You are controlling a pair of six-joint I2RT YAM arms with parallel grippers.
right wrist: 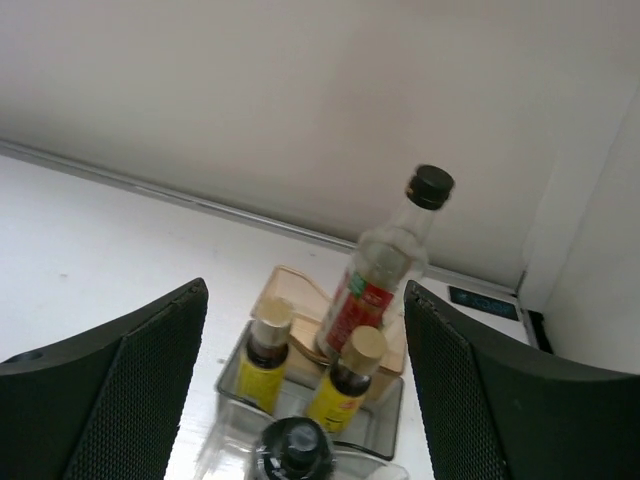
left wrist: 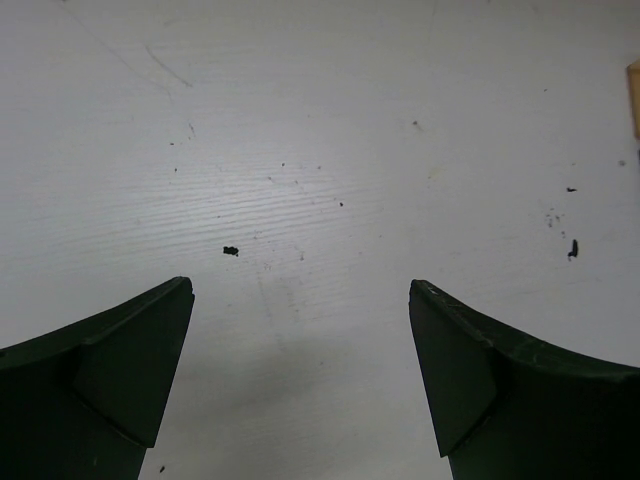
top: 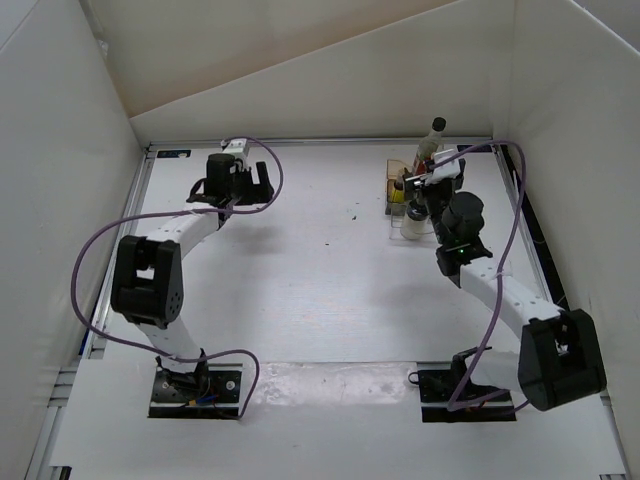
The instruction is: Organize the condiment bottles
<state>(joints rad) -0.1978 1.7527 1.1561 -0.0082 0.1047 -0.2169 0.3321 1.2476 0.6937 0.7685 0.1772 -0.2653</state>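
- The condiment bottles [top: 413, 192] are all gathered at the far right of the tabletop [top: 320, 290], in or at the clear tray [right wrist: 388, 425] near the back wall.
- The tall clear bottle [right wrist: 392, 262], with its black cap and red label, is at the tray's far end. From my right wrist it looks tilted, cap leaning right. I cannot tell whether its base sits inside the tan far section or just behind it.
- The two tiny yellow bottles with brown caps stand upright side by side in the tray in front of the tall one, one on the left [right wrist: 264, 362] and one on the right [right wrist: 342, 388].
- The squat bottle [right wrist: 292, 452] shows only its dark cap at the bottom edge of my right wrist view, nearer to me than the yellow pair.
- My right tool [right wrist: 305, 295] hangs over the tray's near end with its fingers spread wide. The bottles show between them, but neither finger touches any, so it holds nothing.
- My left tool [left wrist: 300, 290] is well apart from the bottles, at the far left of the tabletop. It is spread wide over bare, speckled surface and grips nothing.
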